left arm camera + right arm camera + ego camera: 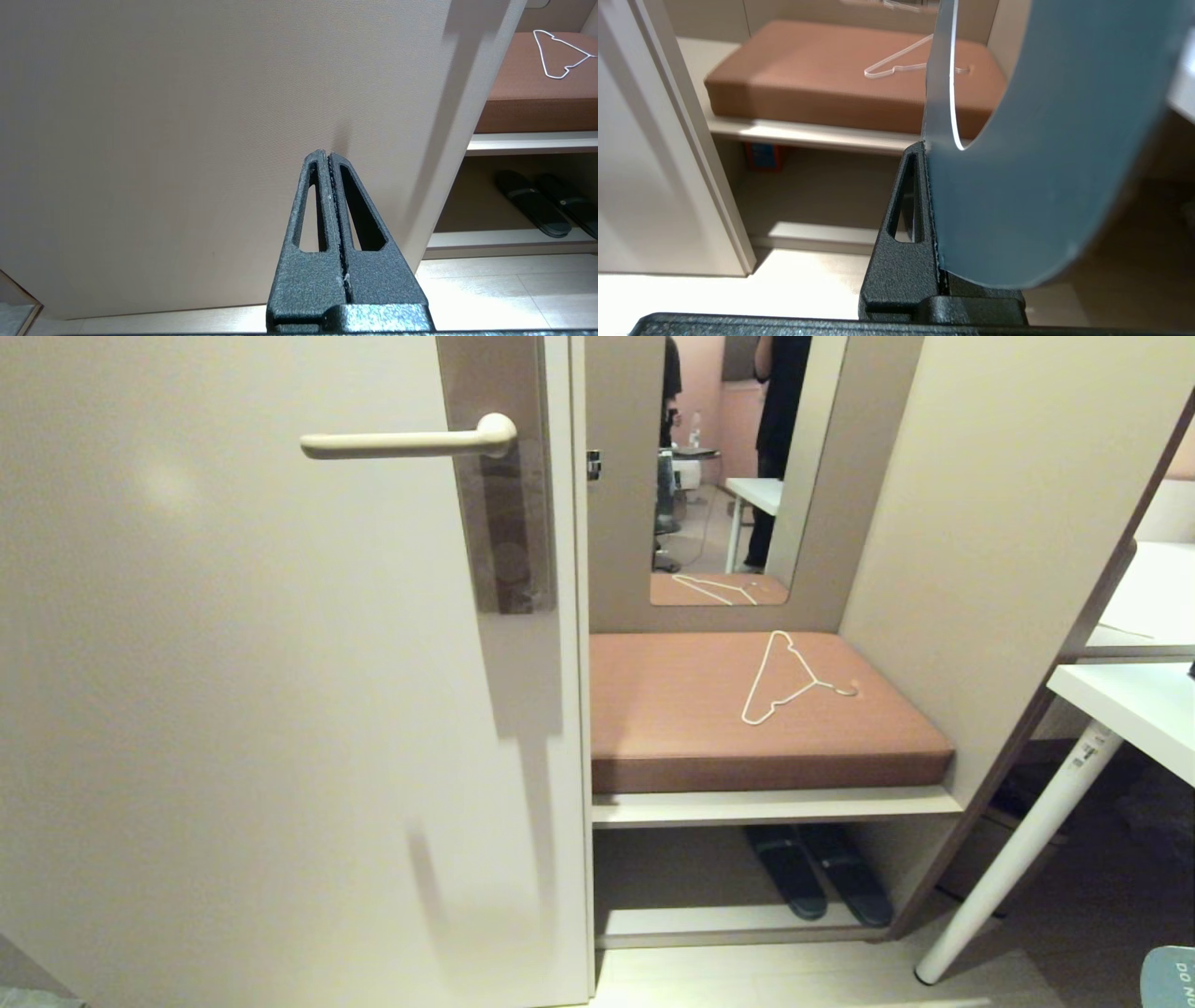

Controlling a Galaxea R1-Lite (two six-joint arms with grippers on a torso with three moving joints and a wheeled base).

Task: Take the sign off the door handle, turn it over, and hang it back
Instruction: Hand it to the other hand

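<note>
Your door fills the left of the head view, shut face toward you, with the door handle bare, nothing hanging on its lever. Right of the door is an alcove with a brown cushioned bench; a white wire hanger lies flat on the cushion and dark slippers sit on the shelf under it. A white counter edges in on the right. The sign is off the handle: your right tool is clenched on it, blue face to the wrist camera, big hole just beyond the fingertips; a blue corner shows at the bottom right of the head view. Left tool is clenched on nothing, low, pointing at the door face.
</note>
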